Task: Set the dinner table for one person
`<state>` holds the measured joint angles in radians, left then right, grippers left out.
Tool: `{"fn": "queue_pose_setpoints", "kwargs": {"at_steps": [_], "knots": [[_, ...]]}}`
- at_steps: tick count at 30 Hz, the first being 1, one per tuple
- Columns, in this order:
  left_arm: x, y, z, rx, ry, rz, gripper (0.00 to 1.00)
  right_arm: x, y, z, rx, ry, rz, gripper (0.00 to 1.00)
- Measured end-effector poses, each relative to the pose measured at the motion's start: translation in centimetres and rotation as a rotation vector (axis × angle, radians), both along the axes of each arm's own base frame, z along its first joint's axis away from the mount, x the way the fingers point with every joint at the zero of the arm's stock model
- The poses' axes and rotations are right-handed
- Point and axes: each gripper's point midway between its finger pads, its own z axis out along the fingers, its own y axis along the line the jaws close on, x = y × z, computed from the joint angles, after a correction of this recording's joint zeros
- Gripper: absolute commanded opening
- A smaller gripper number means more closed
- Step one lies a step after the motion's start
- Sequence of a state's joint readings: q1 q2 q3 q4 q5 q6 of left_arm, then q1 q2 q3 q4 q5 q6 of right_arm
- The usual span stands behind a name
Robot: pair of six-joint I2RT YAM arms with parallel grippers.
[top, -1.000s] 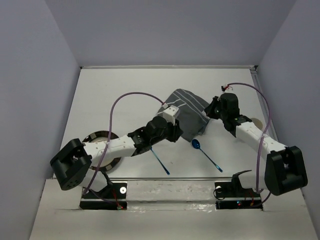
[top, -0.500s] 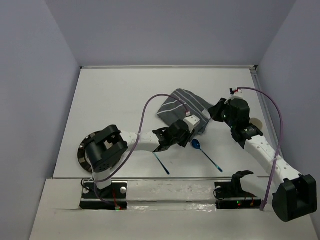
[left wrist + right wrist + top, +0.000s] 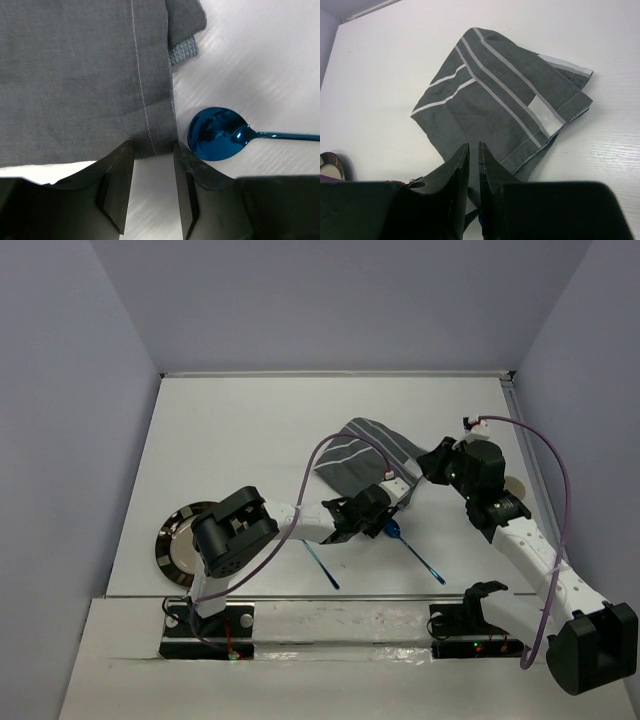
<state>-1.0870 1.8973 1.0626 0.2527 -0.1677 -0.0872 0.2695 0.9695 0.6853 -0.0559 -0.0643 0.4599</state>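
Note:
The dinner table (image 3: 250, 430) is a wide white top. On it lies a dark grey placemat (image 3: 362, 452) with pale stripes, rumpled and folded at its near corner. My left gripper (image 3: 388, 502) hovers at that near edge. In the left wrist view it (image 3: 152, 150) is open, its tips at the cloth's hem (image 3: 100, 75), with bare table between the jaws. A blue spoon (image 3: 216, 140) lies just to its right. My right gripper (image 3: 438, 462) is beside the placemat's right corner. It (image 3: 474, 146) is open by a narrow gap, holding nothing, above the placemat (image 3: 495, 100).
The spoon (image 3: 396, 531) points its handle toward the near edge. A second thin blue utensil (image 3: 322, 565) lies left of it. A dark-rimmed plate (image 3: 172, 540) sits near left, partly under my left arm. A pale round object (image 3: 516, 485) shows by the right wall.
My left gripper has moved right along the placemat's near edge to beside the spoon, and its jaws have widened. The right gripper's jaws have parted slightly and the arm has risen.

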Motion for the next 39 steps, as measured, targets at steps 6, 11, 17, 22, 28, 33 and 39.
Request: {"fn": "queue_pose_setpoints", "kwargs": {"at_steps": [6,11,17,22,28,33,39], "knots": [[-0.6,-0.3,-0.6,0.025,-0.003,-0.018,0.62,-0.1,0.1,0.1,0.004,-0.003,0.008,0.22],[-0.7,-0.4,-0.6,0.025,-0.001,-0.023,0.62,-0.2,0.2,-0.2,0.004,0.004,0.012,0.22],[0.0,-1.0,-0.7,0.021,-0.019,-0.008,0.51,-0.3,0.2,-0.5,0.003,0.01,0.013,0.22],[0.6,-1.2,-0.7,0.021,-0.046,0.015,0.13,-0.3,0.2,-0.5,0.003,0.01,0.013,0.22],[1.8,-0.3,-0.6,0.052,-0.105,0.067,0.0,-0.3,0.1,-0.4,0.003,0.007,0.012,0.22],[3.7,3.1,-0.2,0.052,-0.127,0.174,0.0,-0.3,0.2,-0.5,0.004,0.008,0.013,0.26],[8.7,8.5,5.8,-0.133,-0.152,0.38,0.0,0.1,0.6,-2.4,-0.007,0.063,0.033,0.49]]}}
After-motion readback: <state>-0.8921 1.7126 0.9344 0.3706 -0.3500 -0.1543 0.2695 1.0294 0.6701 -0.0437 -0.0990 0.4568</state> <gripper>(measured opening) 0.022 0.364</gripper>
